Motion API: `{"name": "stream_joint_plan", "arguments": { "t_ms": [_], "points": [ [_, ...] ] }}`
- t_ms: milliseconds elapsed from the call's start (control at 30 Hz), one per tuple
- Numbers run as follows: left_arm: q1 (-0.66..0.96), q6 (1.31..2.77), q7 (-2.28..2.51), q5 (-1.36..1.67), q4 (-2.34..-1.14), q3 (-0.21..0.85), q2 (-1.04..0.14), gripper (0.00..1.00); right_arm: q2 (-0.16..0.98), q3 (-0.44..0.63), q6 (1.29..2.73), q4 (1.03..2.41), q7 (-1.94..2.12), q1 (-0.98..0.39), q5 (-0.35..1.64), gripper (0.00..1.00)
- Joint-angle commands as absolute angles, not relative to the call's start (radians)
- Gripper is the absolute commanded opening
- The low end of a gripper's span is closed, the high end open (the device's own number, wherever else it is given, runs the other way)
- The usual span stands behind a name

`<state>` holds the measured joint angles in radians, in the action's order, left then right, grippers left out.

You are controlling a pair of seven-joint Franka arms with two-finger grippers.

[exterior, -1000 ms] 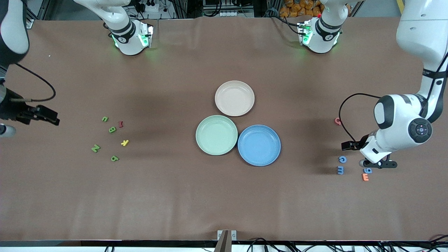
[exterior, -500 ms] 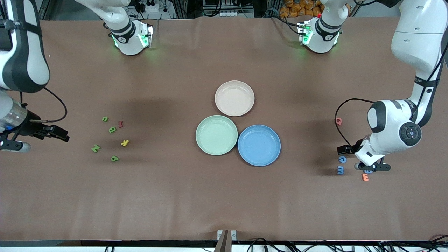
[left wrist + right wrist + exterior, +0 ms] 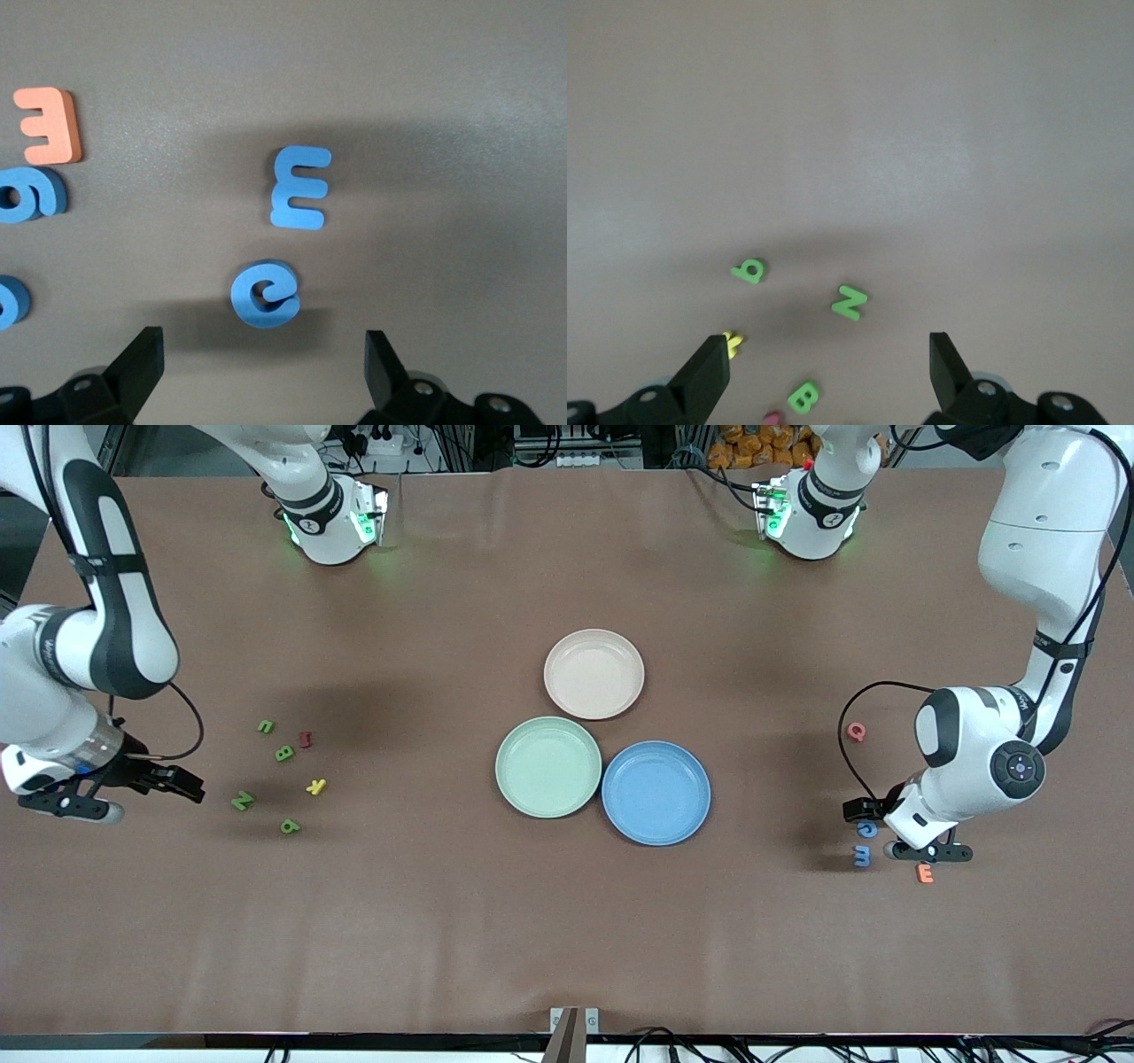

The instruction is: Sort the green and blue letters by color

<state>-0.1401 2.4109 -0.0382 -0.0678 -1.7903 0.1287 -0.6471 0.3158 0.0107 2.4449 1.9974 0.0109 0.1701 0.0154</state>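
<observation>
Through the right wrist camera I see my right tool with its two dark fingers spread wide, hanging over the plain brown surface. Between and just ahead of the fingers lie three green letters: a b, an N and a B, none touching. A yellow letter peeks out beside one fingertip, and a sliver of a pink piece shows at the frame edge.

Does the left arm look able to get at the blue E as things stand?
Probably yes. The left gripper is open over the blue letters, with the blue E lying flat and bare just ahead of its fingers. Only the round blue letter lies close beside it.
</observation>
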Motion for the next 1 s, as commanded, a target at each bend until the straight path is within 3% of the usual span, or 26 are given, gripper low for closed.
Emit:
{"name": "stream_joint_plan", "arguments": {
  "t_ms": [0, 233, 733, 967],
  "points": [
    [-0.138, 2.416, -0.023, -0.098, -1.770, 0.129, -0.661, 0.99, 0.362, 0.006, 2.534, 2.033, 0.006, 0.183, 0.032, 1.00],
    [-0.138, 2.451, -0.023, -0.118, -1.761, 0.129, -0.687, 0.85, 0.420, 0.006, 2.605, 2.037, 0.003, 0.183, 0.032, 1.00],
    [-0.138, 2.451, -0.021, -0.123, -1.761, 0.130, -0.687, 0.35, 0.497, 0.008, 2.770, 2.118, 0.003, 0.172, 0.034, 1.00],
    [-0.138, 2.450, -0.015, -0.123, -1.761, 0.129, -0.680, 0.23, 0.486, 0.008, 2.798, 2.174, 0.003, 0.169, 0.034, 1.00]
  ]
}}
